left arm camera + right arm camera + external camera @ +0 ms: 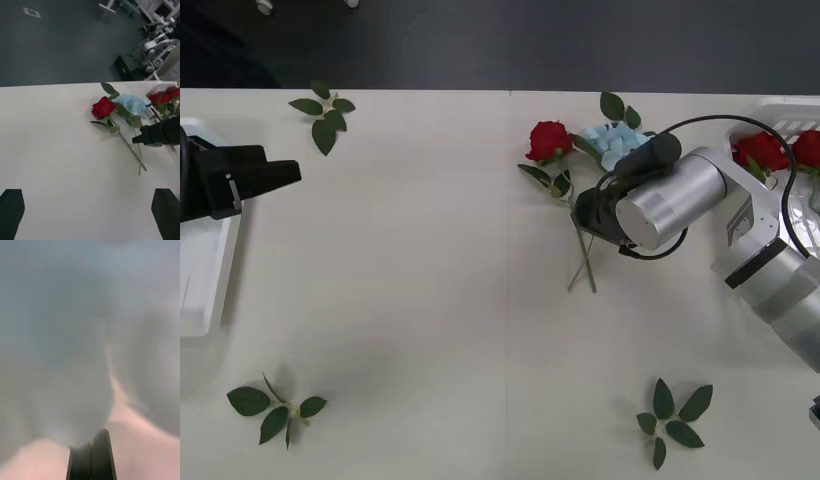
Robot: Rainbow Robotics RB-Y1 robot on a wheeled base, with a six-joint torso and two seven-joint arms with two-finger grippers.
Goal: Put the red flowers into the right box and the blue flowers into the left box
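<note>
One of the red flowers (549, 140) and one of the blue flowers (613, 146) lie side by side on the table, stems crossing toward me. My right gripper (588, 216) is down at those stems, black fingers (100, 457) pressed together on the blue flower's stem (135, 139). The pale bloom (56, 352) looms blurred close to the wrist camera. The right box (780, 108) at the far right holds two red roses (762, 150). My left gripper (272, 174) hangs open above the left box (202, 290). From there the rose (104, 107) and blue bloom (131, 104) lie ahead.
Flowerless green leaf sprigs lie at the back left (326, 114), front left (275, 410) and front right (672, 420). The table's far edge borders a dark floor. A wide bare stretch of table separates the two arms.
</note>
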